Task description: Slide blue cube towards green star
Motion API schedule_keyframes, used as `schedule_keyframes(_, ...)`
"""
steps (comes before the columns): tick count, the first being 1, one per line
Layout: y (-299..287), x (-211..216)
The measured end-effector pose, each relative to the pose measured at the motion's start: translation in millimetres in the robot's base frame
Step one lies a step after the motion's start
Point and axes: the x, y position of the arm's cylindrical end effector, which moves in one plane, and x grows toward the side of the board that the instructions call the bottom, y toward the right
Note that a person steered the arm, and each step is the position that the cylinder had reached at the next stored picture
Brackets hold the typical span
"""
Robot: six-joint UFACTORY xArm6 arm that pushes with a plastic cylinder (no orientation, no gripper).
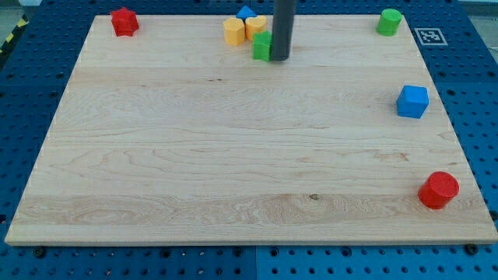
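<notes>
The blue cube [412,101] sits near the right edge of the wooden board [233,155], far from the other blocks. A green block [261,47], perhaps the star, lies at the view's top centre, partly hidden by my rod. My tip [280,59] rests on the board touching or just right of that green block, far to the left of and above the blue cube.
Two yellow blocks [233,32] [255,26] and a small blue block [246,12] cluster just above the green block. A green cylinder [390,22] is at top right, a red block [124,21] at top left, and a red cylinder [439,190] at bottom right.
</notes>
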Motion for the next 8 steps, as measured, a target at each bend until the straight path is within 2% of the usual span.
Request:
schedule_keyframes(1,5.0,-1.7)
schedule_keyframes(2,78.8,30.7)
schedule_keyframes(4,272.3,57.9)
schedule_keyframes(5,304.5,93.9)
schedule_keyframes(6,258.8,124.8)
schedule_keyframes(8,225.2,126.4)
